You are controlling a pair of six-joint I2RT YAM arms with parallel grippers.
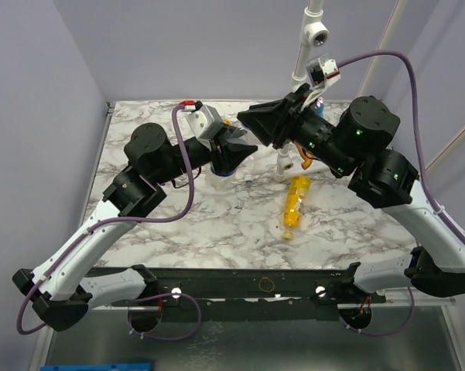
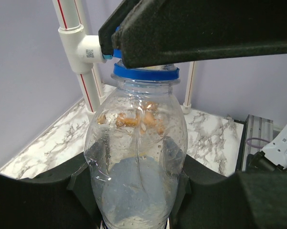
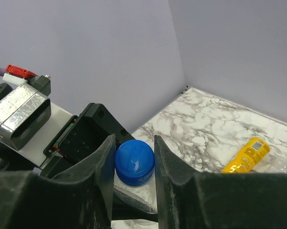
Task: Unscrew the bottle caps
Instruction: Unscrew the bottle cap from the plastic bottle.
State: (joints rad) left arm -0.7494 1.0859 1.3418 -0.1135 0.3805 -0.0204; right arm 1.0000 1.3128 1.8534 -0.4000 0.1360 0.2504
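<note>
Right wrist view, lower centre: your right gripper [image 3: 133, 153] is pinched shut on the blue cap [image 3: 135, 162], a finger against each side. Turn squarely about the neck without tugging sideways, since your left gripper [image 2: 136, 193] merely clamps the clear bottle [image 2: 136, 138] upright by its body.

A clear bottle [image 2: 136, 143] stands upright, its body clamped in the left gripper [image 2: 136, 191]. Its ribbed blue cap [image 3: 134, 162] sits screwed on, pinched by the right gripper [image 3: 133, 160]. A yellow-orange bottle [image 1: 296, 204] lies on its side, apart from it.
</note>
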